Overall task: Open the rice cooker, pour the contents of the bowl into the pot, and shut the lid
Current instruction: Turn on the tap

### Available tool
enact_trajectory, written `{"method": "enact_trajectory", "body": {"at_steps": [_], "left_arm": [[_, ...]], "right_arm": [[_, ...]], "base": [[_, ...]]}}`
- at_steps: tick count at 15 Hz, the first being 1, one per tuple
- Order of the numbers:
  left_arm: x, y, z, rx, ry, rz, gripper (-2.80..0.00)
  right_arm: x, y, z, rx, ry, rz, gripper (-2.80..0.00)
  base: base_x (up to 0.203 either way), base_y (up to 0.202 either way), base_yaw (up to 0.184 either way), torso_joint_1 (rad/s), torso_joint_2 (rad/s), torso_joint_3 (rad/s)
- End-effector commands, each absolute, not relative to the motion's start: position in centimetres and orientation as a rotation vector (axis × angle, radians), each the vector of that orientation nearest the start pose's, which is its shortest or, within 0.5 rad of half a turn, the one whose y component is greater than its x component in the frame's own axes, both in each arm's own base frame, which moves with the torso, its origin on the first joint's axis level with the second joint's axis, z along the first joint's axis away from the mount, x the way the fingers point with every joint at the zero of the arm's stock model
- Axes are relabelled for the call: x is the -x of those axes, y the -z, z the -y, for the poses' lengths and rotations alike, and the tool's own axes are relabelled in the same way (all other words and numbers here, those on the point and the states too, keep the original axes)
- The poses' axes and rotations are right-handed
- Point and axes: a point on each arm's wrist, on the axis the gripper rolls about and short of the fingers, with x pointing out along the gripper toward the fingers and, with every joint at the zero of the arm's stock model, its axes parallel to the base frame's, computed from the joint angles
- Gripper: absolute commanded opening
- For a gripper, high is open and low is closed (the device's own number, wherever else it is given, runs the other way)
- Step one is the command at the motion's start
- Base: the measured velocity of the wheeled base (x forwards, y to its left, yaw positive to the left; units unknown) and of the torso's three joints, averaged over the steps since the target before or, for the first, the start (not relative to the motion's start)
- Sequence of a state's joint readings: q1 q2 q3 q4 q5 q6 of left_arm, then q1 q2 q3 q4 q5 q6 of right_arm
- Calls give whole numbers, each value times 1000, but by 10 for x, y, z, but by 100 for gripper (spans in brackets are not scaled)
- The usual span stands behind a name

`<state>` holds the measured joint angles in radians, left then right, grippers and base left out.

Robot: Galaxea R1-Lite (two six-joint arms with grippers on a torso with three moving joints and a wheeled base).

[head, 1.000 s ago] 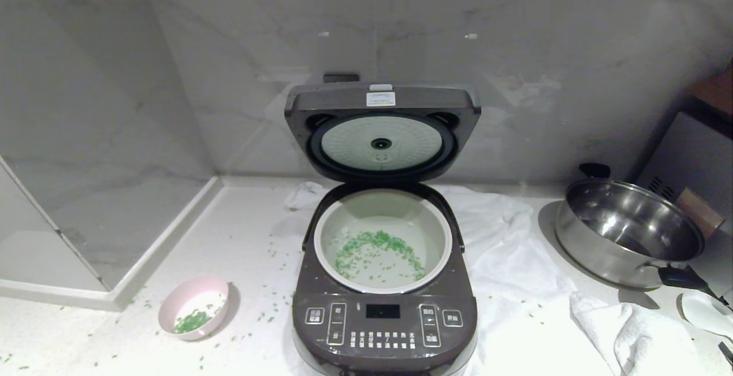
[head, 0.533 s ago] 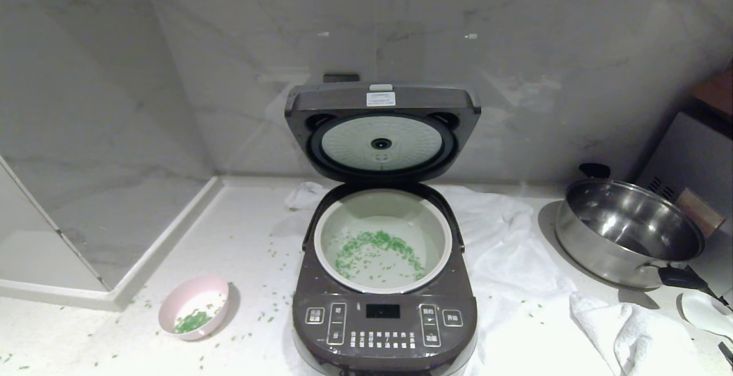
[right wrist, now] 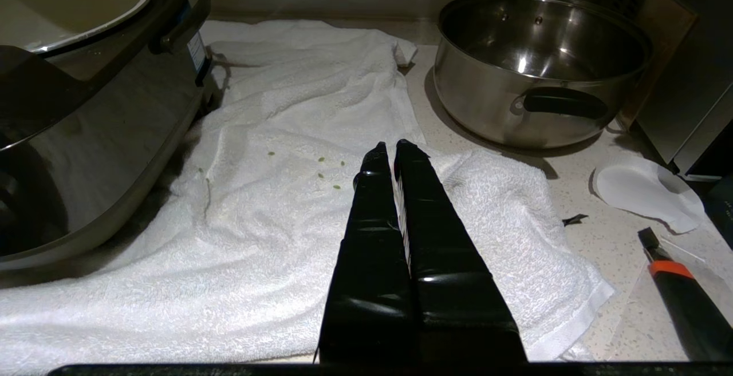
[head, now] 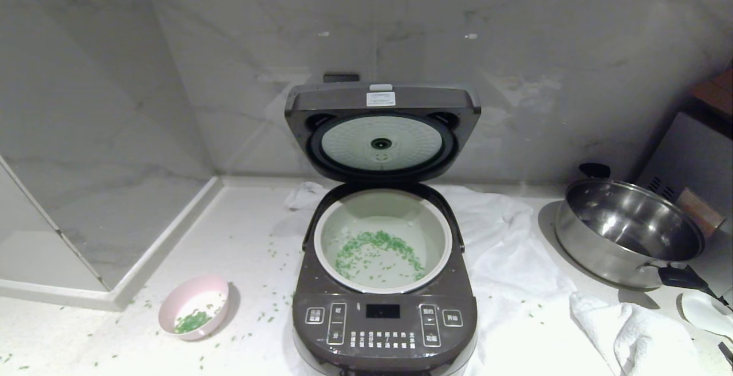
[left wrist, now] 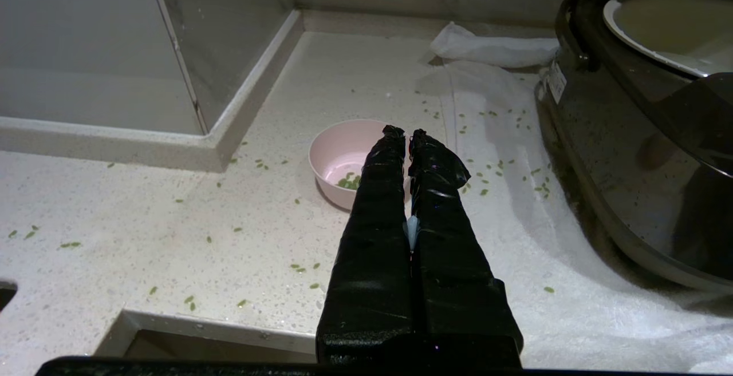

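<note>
A dark brown-grey rice cooker [head: 383,284] stands at the front edge of a pale speckled worktop [head: 246,238], its hinged lid [head: 382,130] raised upright toward the marble back wall and showing its white dimpled inner plate. Inside, the pale green inner pot [head: 382,241] holds a loose ring of small green grains [head: 375,250] lying in a little water. A small pink bowl [head: 194,314] sits upright on the worktop just to the left of the cooker, near the front edge, with a small clump of green grains left in its bottom; more grains are scattered over the worktop around it. A rumpled white towel [head: 515,261] lies under and to the right of the cooker, and a shiny steel pan [head: 627,233] with black handles stands beyond it toward the right edge. Neither arm appears in the head view. In the left wrist view the left gripper [left wrist: 403,133] hangs above the worktop in line with the bowl, its black fingers pressed together and holding nothing. The right gripper [right wrist: 392,146] hangs over the towel between cooker and pan, its fingers likewise pressed together and empty.
</note>
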<state>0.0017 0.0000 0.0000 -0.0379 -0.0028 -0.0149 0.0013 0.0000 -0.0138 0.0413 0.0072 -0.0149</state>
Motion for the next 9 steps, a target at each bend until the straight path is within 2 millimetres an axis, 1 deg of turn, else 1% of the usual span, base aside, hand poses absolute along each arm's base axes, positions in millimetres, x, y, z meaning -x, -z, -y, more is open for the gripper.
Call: {"method": "enact_trajectory", "body": {"at_steps": [1,9], "left_arm": [[22,-75,0,15,-1,24,-280],[22,-75,0,16,0,23,-280]], "right_arm": [[24,-75,0,15,-9,-28,-280],[24,-75,0,15,-9,-28,-280]], "base": [[0,0,0,0,0,0],[0,0,0,0,0,0]]}}
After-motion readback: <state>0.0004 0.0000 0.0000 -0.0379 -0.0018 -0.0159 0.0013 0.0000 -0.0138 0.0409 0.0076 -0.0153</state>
